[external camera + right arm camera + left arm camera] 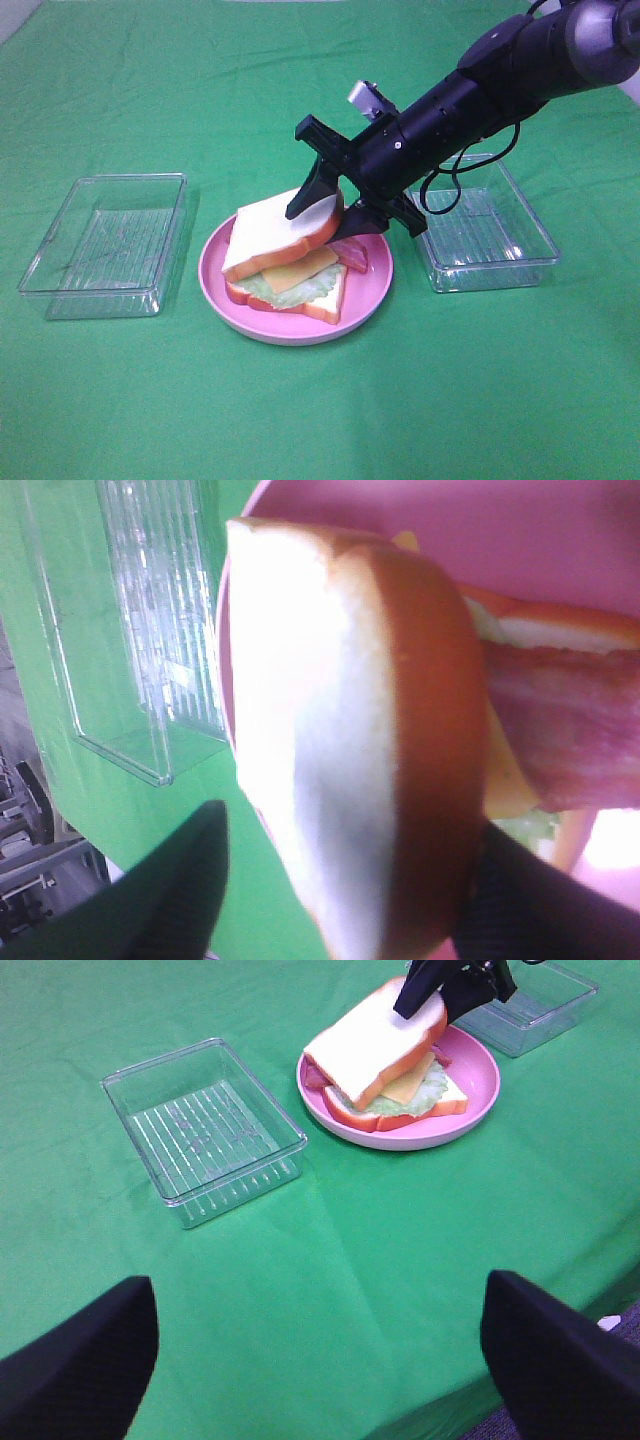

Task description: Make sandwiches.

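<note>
We see our right gripper point(330, 210), jaws parted around the tilted top white bread slice point(275, 232) of the sandwich on the round pink plate point(372, 290), needing clean withdrawal next.

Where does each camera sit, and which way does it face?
Exterior high: mounted above, looking down at the green tablecloth, round pink plate, layered toy sandwich; right arm and right pincer show.
Left wrist: hangs back over the cloth, facing the ribbed clear plastic tray; spread left pincer tips show.
Right wrist: close on the top white bread slice, between its fingers.
All views share plate and sandwich.
</note>
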Available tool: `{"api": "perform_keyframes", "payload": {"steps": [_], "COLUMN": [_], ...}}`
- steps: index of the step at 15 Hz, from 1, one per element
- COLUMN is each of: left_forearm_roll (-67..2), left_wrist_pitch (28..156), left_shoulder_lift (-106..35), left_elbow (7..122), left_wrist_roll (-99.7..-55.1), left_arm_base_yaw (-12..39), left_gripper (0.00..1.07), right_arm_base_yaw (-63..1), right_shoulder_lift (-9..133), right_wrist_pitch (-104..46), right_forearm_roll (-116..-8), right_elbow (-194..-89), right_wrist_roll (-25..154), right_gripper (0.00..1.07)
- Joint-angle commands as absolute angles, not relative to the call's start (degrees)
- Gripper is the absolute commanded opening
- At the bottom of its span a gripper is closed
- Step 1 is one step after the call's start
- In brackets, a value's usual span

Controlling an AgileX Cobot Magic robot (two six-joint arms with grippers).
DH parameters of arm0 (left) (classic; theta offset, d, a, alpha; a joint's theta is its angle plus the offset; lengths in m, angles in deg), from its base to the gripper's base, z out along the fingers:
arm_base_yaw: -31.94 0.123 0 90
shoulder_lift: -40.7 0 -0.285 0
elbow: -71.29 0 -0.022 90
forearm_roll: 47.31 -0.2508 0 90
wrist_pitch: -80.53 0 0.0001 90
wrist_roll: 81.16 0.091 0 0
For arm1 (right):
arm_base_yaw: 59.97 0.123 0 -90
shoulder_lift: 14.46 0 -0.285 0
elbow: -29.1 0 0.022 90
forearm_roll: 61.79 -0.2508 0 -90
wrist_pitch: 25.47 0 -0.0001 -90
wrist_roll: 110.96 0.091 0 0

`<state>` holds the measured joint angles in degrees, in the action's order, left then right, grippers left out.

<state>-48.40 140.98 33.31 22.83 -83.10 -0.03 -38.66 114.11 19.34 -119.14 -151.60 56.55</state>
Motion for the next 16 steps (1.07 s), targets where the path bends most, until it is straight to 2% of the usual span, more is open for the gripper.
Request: {"api": "perform_keyframes", "payload": {"steps": [1, 6, 10, 11, 16], "left_forearm_roll": [-48.63, -48.63, -48.63, -48.63, -48.63], "left_wrist_pitch": [140.47, 140.47, 140.47, 140.47, 140.47], "left_shoulder_lift": [33.71, 33.71, 33.71, 33.71, 33.71], "left_elbow": [22.66, 22.66, 22.66, 22.66, 22.66], "left_wrist_roll": [-83.33, -83.33, -83.33, -83.33, -83.33], "left_arm_base_yaw": [-0.09, -0.09, -0.09, -0.09, -0.09], "left_gripper": [0.83, 0.83, 0.83, 0.83, 0.83], "right_arm_base_yaw": [-38.48, -38.48, -38.48, -38.48, -38.48], "right_shoulder_lift": [114.45, 112.16, 105.80, 100.81, 85.57], "right_wrist_pitch": [19.68, 22.83, 24.03, 27.24, 33.60], "right_forearm_roll": [-115.76, -102.98, -88.32, -80.52, -76.34], "right_elbow": [-151.43, -151.55, -151.55, -151.43, -149.71], "right_wrist_roll": [55.57, 58.04, 64.85, 66.63, 67.26], "right_gripper": [0.77, 0.79, 0.78, 0.78, 0.78]}}
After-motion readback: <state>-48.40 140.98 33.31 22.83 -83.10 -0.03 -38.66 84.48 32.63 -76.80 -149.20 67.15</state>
